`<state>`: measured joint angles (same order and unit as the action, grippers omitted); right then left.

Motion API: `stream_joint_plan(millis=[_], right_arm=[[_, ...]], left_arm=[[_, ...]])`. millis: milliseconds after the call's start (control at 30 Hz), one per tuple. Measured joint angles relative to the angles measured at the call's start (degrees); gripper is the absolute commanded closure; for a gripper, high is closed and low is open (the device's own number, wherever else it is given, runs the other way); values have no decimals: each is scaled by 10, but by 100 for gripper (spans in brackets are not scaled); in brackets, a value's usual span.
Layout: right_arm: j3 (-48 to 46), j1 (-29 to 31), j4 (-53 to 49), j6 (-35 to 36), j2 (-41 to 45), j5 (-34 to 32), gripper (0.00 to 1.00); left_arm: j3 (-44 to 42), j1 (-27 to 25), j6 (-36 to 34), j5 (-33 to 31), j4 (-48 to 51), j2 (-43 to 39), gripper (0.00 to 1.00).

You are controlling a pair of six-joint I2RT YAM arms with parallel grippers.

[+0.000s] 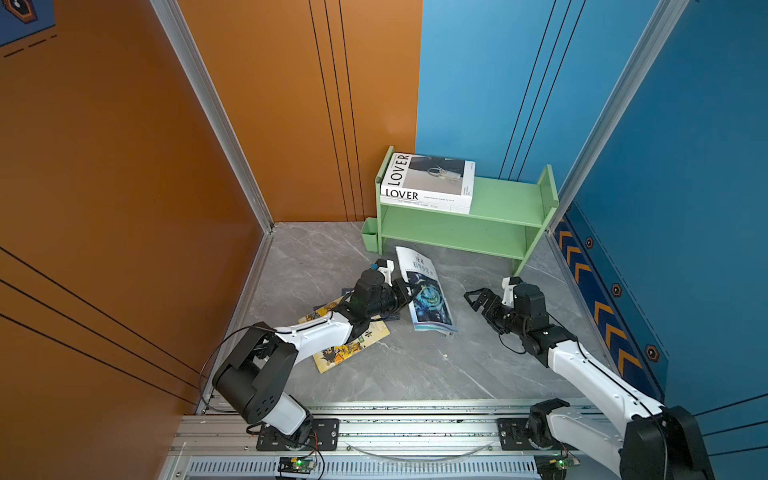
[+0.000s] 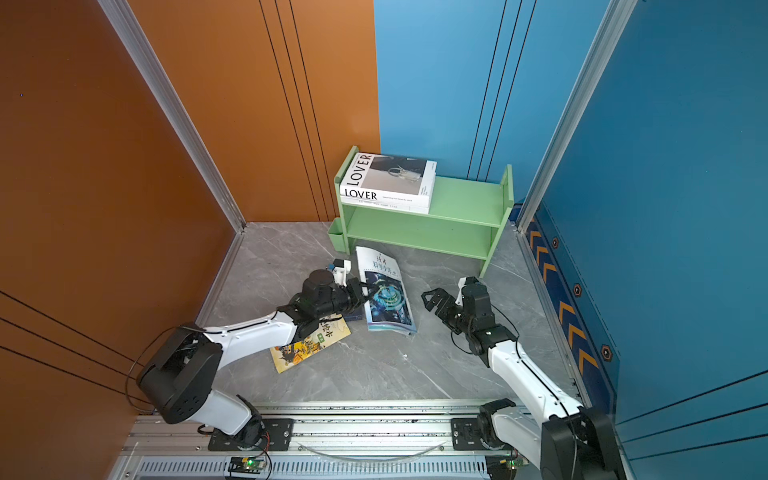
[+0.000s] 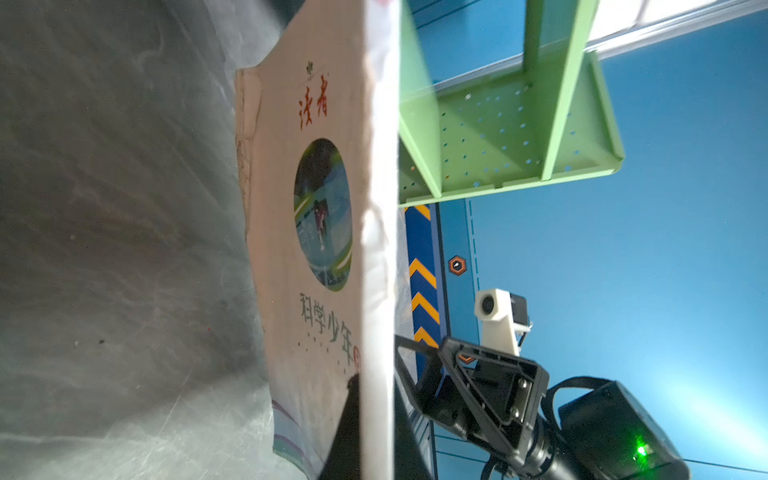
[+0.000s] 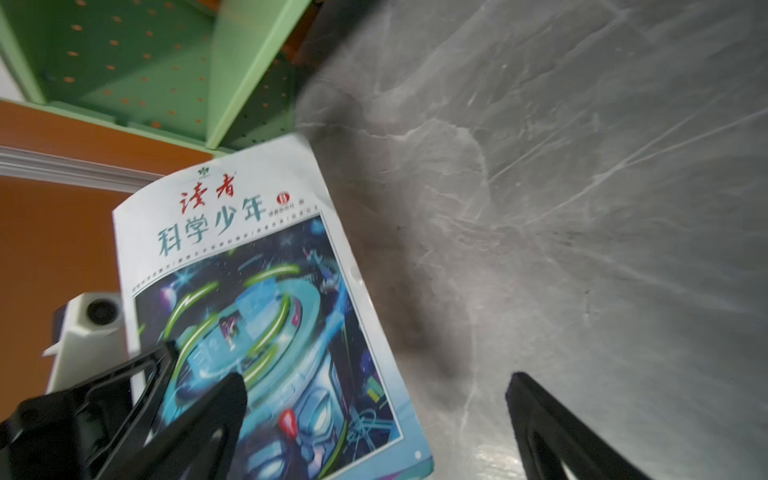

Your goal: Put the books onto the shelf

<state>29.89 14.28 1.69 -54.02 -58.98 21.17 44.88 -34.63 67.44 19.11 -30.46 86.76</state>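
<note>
My left gripper (image 1: 409, 291) (image 3: 376, 436) is shut on the long edge of the teal sci-fi book (image 1: 430, 301) (image 2: 386, 299), which tilts with that edge raised off the floor. Its pale back cover (image 3: 316, 208) faces the left wrist camera. My right gripper (image 1: 478, 299) (image 4: 376, 378) stands open just right of this book (image 4: 257, 311), apart from it. The light green shelf (image 1: 503, 203) (image 2: 467, 199) holds the white "LOVER" book (image 1: 428, 178) on another white book (image 1: 424, 206) at the left of its top tier. A yellow book (image 1: 349, 351) and a navy book (image 2: 355, 318) lie partly under my left arm.
A small green cup (image 1: 369, 241) hangs on the shelf's left side. Orange wall (image 1: 124, 187) on the left and blue walls (image 1: 706, 166) behind and on the right enclose the grey marble floor (image 1: 415, 365). An aluminium rail (image 1: 415, 419) carrying both arm bases runs along the front.
</note>
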Motion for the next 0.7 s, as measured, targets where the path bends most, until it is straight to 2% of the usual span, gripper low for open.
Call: stream_joint_plan(millis=[133, 333, 433, 567, 700], right_arm=[[-23, 4, 47, -47, 38, 30, 0], [-26, 24, 76, -76, 43, 38, 0], [-26, 33, 85, -80, 40, 37, 0], [-26, 40, 91, -80, 28, 37, 0], [-26, 43, 94, -80, 20, 36, 0]], left_arm=[[8, 25, 10, 0, -16, -18, 100], [21, 68, 51, -6, -99, -7, 100], [35, 88, 106, -9, -199, 54, 100], [89, 102, 216, -14, -349, 199, 100], [134, 95, 264, -17, -383, 268, 100]])
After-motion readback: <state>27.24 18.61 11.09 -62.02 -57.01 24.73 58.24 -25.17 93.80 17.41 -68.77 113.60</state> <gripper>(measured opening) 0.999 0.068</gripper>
